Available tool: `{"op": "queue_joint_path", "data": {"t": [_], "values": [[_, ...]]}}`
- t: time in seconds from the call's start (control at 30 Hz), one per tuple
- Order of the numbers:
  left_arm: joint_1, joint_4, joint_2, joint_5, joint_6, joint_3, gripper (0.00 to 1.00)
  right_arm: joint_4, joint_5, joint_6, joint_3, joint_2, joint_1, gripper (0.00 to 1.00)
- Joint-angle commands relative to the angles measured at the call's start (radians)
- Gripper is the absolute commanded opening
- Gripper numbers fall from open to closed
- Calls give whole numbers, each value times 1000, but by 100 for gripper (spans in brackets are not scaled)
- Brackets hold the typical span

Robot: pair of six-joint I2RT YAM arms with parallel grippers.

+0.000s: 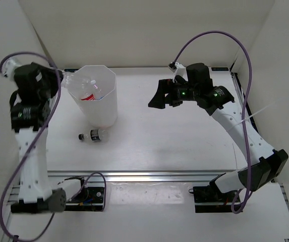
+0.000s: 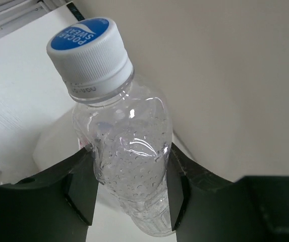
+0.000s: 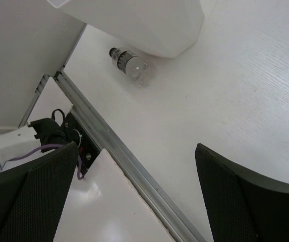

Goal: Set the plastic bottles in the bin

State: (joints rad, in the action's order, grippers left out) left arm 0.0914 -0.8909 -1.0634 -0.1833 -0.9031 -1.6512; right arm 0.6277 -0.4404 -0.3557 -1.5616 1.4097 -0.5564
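Note:
My left gripper [image 1: 62, 78] is shut on a clear plastic bottle [image 1: 81, 80] and holds it over the left rim of the tall white bin [image 1: 108, 108]. In the left wrist view the bottle [image 2: 129, 151] has a white cap with a blue top, and both fingers [image 2: 81, 189] press its sides. A red-labelled bottle [image 1: 88, 97] lies inside the bin. A black-capped bottle [image 1: 91, 136] lies on the table just in front of the bin; it also shows in the right wrist view [image 3: 129, 63] below the bin [image 3: 149, 22]. My right gripper [image 1: 157, 97] is open and empty, raised over the table's middle.
White walls close in the table on the left, back and right. A metal rail [image 1: 149, 176] runs along the near edge, with the arm bases in front of it. A purple cable [image 1: 235, 45] loops above the right arm.

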Motion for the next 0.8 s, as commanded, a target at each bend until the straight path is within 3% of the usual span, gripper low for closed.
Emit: {"op": "queue_joint_path", "data": {"t": [0.0, 0.13, 0.17, 0.23, 0.27, 0.3, 0.37, 0.43, 0.5, 0.57, 0.63, 0.7, 0.77], "values": [[-71, 69, -194, -137, 118, -54, 52, -26, -34, 8, -40, 11, 4, 100], [-155, 78, -309, -174, 200, -108, 64, -16, -24, 17, -31, 2, 4, 100], [-169, 66, -310, -194, 201, -126, 100, -7, -24, 17, -17, 2, 4, 100], [-221, -36, -297, -282, 158, -201, 100, 24, -15, 29, -8, -8, 4, 100], [-237, -149, -270, -424, 138, -237, 100, 38, -6, 44, -17, -8, 4, 100], [-237, -161, -227, -465, 138, -213, 100, 52, -6, 44, -17, -8, 4, 100], [-237, -123, -27, -522, 138, -80, 100, 61, 15, 57, 1, -26, 4, 100], [-237, -88, 130, -503, 115, 194, 100, 61, 16, 67, 41, -44, 4, 100], [-228, -77, 354, -379, 34, 462, 100, 61, 25, 67, 51, -44, 4, 100], [-228, -88, 533, -284, -139, 612, 100, 61, 12, 57, 64, -44, 4, 100], [-228, -97, 632, -171, -268, 819, 100, 61, 0, 57, 64, -34, 4, 100], [-228, -7, 733, -92, -358, 987, 100, 52, -30, 46, 74, -23, 4, 100], [-228, 100, 764, -64, -384, 1065, 100, 52, -41, 46, 74, -14, 4, 100]]}}
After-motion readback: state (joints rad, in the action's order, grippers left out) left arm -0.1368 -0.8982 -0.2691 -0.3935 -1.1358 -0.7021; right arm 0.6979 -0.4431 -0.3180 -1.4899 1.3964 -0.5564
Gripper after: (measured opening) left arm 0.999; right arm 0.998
